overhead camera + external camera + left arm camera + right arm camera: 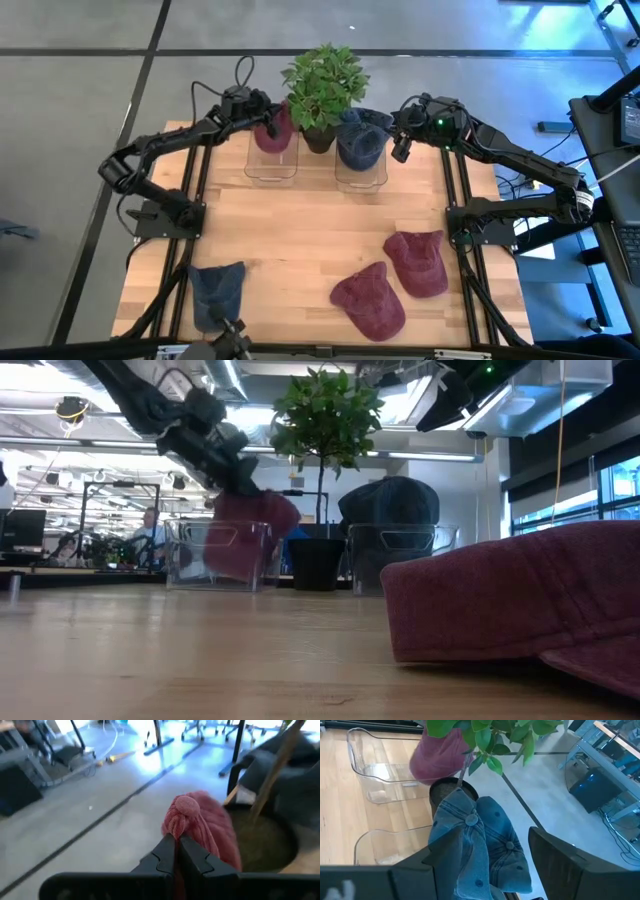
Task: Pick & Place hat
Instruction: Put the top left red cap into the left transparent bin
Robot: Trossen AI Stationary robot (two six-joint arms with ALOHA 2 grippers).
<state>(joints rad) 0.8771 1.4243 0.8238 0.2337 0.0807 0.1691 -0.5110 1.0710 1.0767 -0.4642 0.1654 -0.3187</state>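
Note:
My left gripper (266, 118) is shut on a maroon hat (276, 132) over the left clear bin (272, 165) at the table's far side. It also shows in the low view (232, 468). My right gripper (480, 845) is open above the blue denim hats (480, 855), which are piled in the right clear bin (361, 172), one finger on either side. A potted plant (323, 85) stands between the bins. Two more maroon hats (371, 300) (418, 262) and a blue hat (218, 288) lie flat on the near part of the table. My left gripper pinches a bunched-up fold of the maroon hat's cloth (181, 817) between its two fingers (167, 851). The fingers slant down from above. The hat hangs below them, its lower part (238, 555) down inside the clear bin.
The plant's leaves (485, 735) and pot (316, 565) stand close between both grippers. The wooden table (300, 240) is bare in its middle. The near maroon hat (520, 600) fills the low view's right foreground. A person (150, 535) sits far off in the room.

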